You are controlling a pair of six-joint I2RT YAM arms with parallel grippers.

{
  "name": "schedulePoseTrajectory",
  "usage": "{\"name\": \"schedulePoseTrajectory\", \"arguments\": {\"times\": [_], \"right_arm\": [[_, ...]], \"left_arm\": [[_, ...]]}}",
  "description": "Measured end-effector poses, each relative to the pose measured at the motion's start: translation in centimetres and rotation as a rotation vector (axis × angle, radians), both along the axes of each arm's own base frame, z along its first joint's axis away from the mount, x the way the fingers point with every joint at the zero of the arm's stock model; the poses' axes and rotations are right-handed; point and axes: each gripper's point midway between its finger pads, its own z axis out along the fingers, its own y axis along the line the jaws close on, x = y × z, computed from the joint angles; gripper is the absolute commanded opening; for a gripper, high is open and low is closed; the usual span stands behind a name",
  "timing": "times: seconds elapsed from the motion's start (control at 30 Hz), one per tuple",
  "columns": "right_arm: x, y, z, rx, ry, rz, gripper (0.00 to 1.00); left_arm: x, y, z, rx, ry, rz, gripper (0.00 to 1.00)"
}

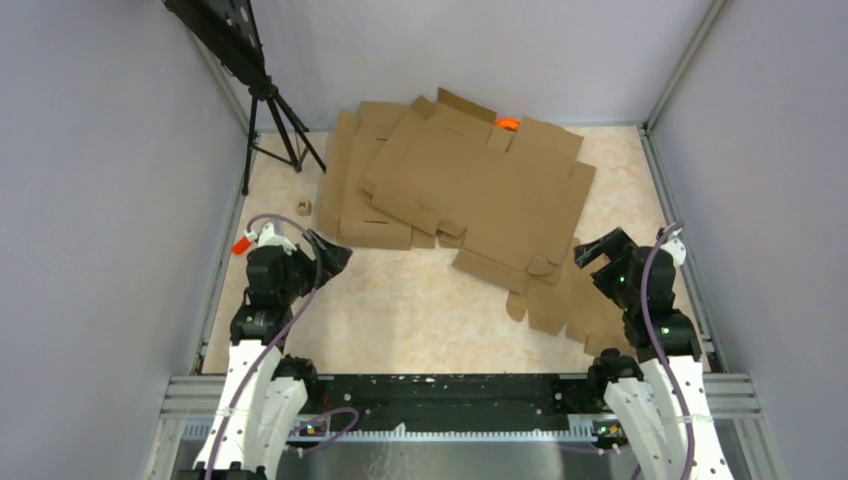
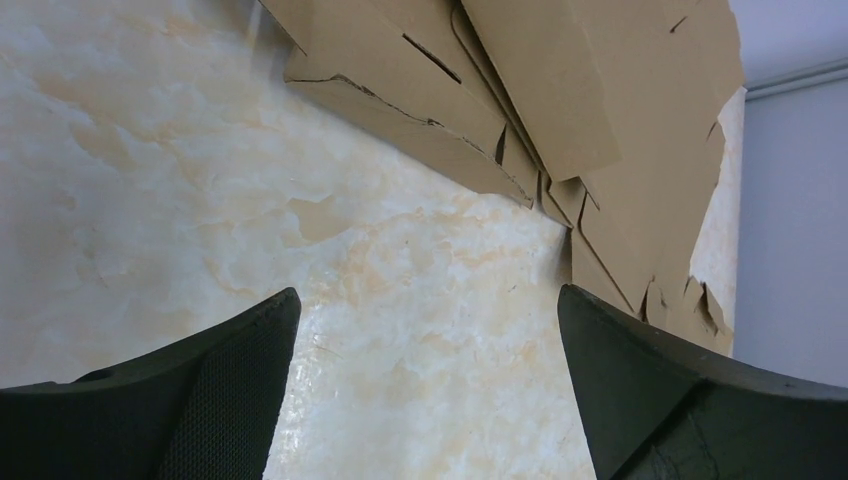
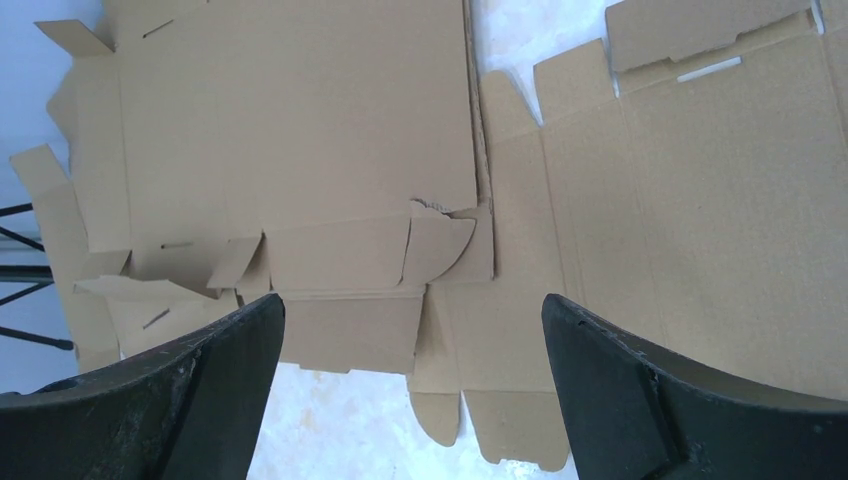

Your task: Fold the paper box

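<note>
Overlapping cardboard blank (image 1: pixel 490 190) hides part of paper box (image 1: pixel 560 302).

Pretty bare setup: plain pale grey walls (image 1: pixel 100 200) box in the bench (image 1: pixel 420 310) on three sides, with aluminium rails (image 1: pixel 683 65) running up the far corners. The bench top is a glossy cream marble pattern. A black tripod (image 1: pixel 268 100) stands in the corner well beyond the left fingers (image 1: pixel 335 250), carrying a dark panel (image 1: pixel 215 25). Lighting's soft and even.
</note>
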Motion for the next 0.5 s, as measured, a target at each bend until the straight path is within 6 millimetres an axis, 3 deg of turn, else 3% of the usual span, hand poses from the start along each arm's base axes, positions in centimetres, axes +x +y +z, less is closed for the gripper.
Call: {"name": "schedulePoseTrajectory", "arguments": {"times": [0.27,0.5], "right_arm": [[0.2,-0.1,-0.6,0.001,0.028,-0.007,0.99],[0.1,0.8,-2.2,0.02,0.06,0.039,0.98]], "left_arm": [[0.0,-0.8,0.1,-0.018,-0.011,-0.045,0.98],[-0.2,-4.8,0.2,-0.111,-0.044,-0.268,0.98]]}}
